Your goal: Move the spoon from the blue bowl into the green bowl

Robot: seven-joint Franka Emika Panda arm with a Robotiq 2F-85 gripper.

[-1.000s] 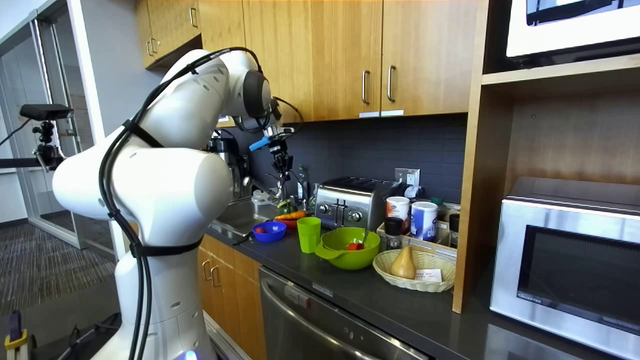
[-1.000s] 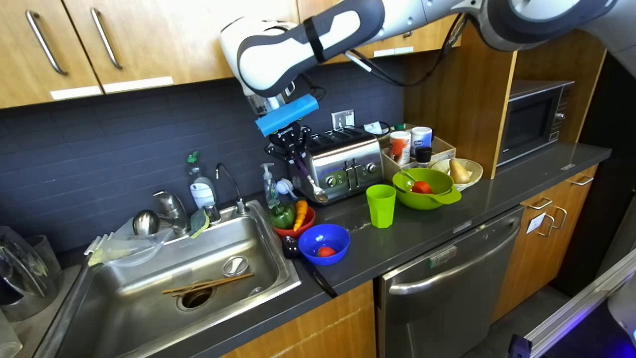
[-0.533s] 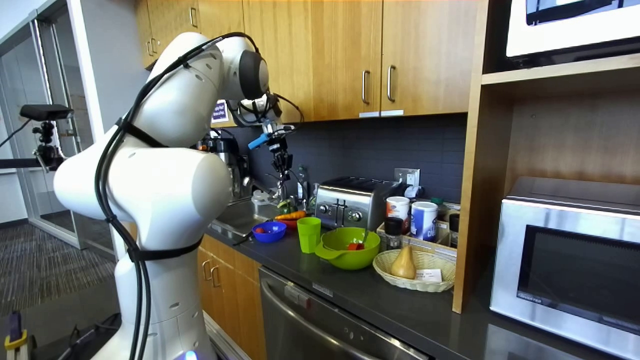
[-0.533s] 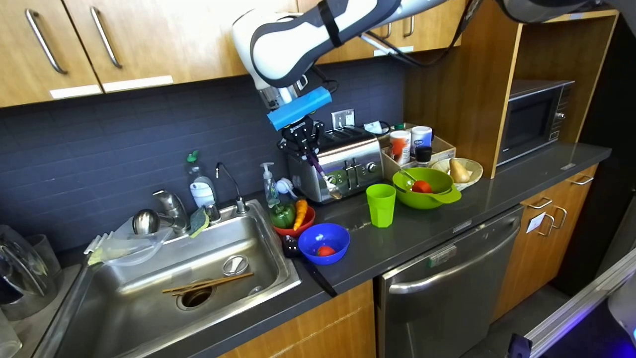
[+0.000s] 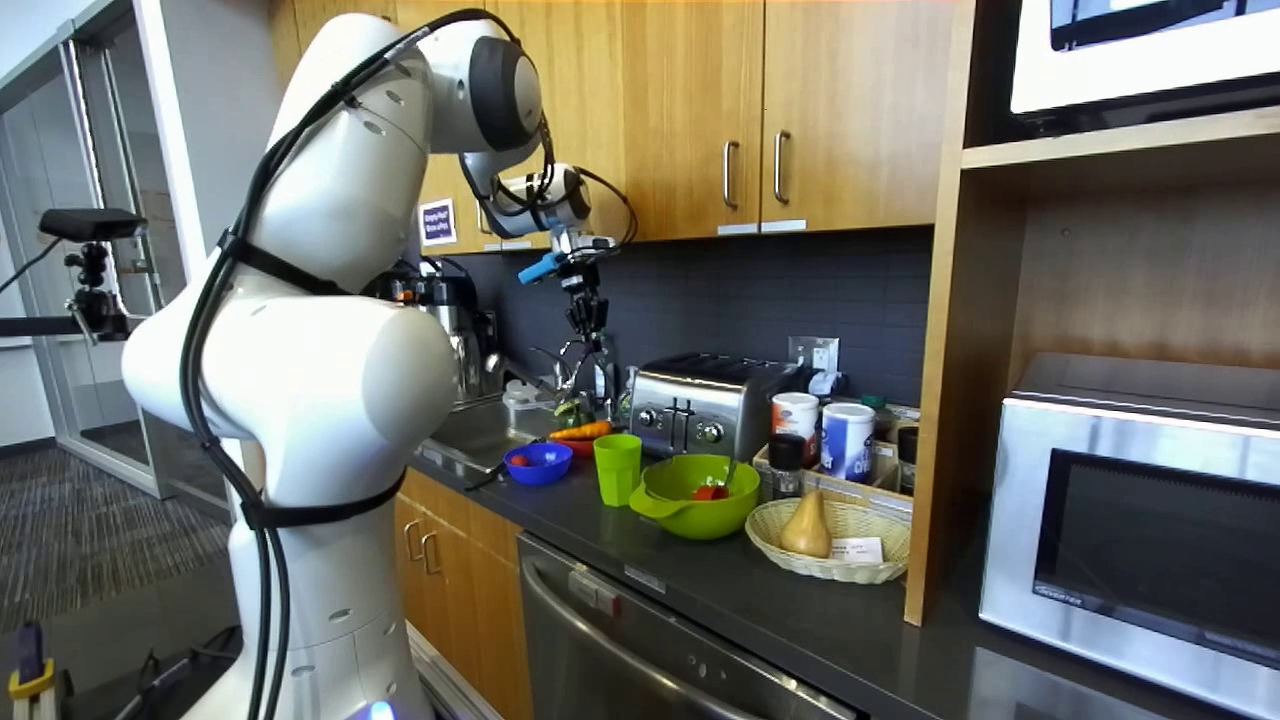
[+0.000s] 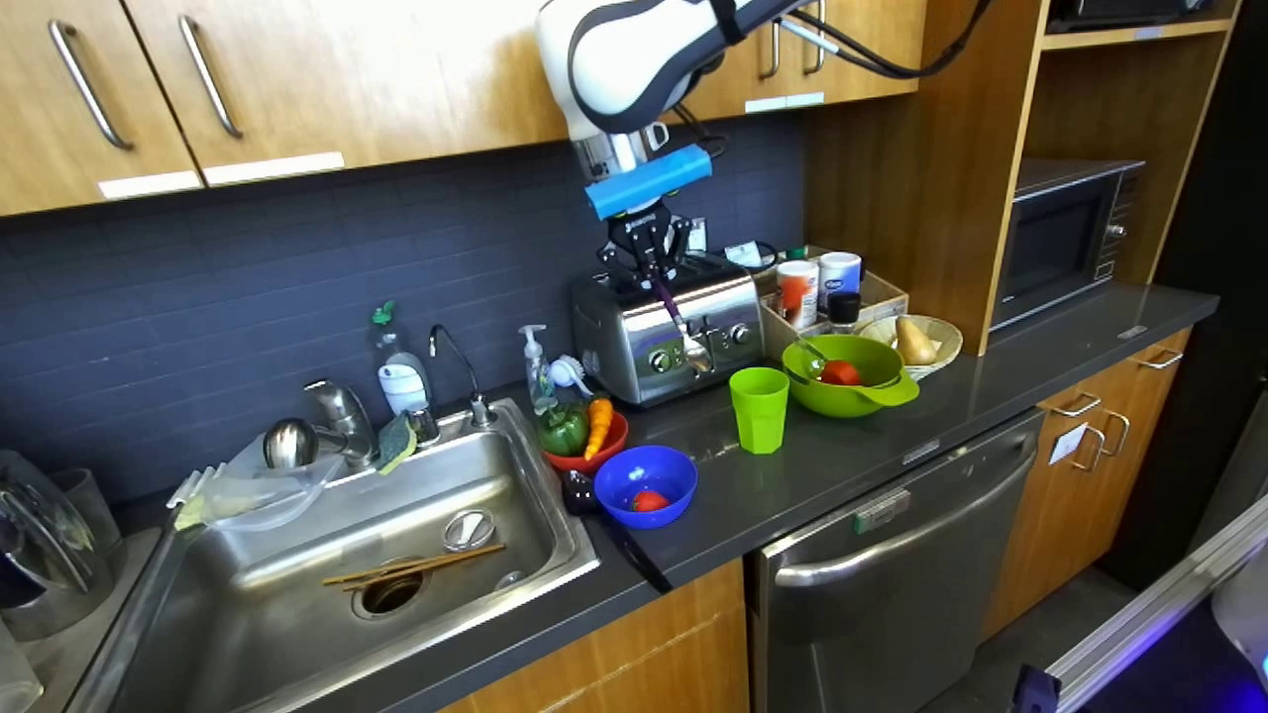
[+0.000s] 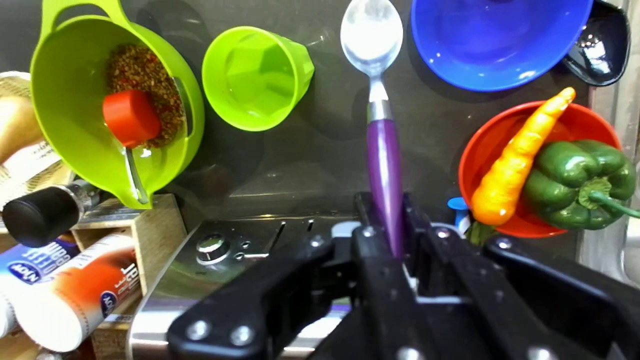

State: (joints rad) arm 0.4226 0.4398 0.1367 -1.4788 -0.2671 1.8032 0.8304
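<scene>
My gripper (image 6: 656,275) is shut on the purple handle of the spoon (image 7: 385,155). The spoon hangs tilted, its metal bowl pointing down, in the air in front of the toaster. The gripper also shows in an exterior view (image 5: 590,335). The blue bowl (image 6: 616,485) sits on the counter beside the sink with a red item in it; it also shows in the wrist view (image 7: 500,40). The green bowl (image 6: 832,401) stands farther along the counter. In the wrist view the green bowl (image 7: 65,115) holds a red scoop (image 7: 131,117) and grainy food.
A lime-green cup (image 6: 760,416) stands between the two bowls. The toaster (image 6: 684,332) is behind. A red bowl (image 6: 584,460) with a carrot and green pepper, a black ladle (image 6: 634,555) and the sink (image 6: 248,594) lie beside the blue bowl. Canisters stand behind the green bowl.
My gripper has moved with the spoon along the counter, away from the sink and slightly up, toward the green bowl's side. The bowls and cup have not moved.
</scene>
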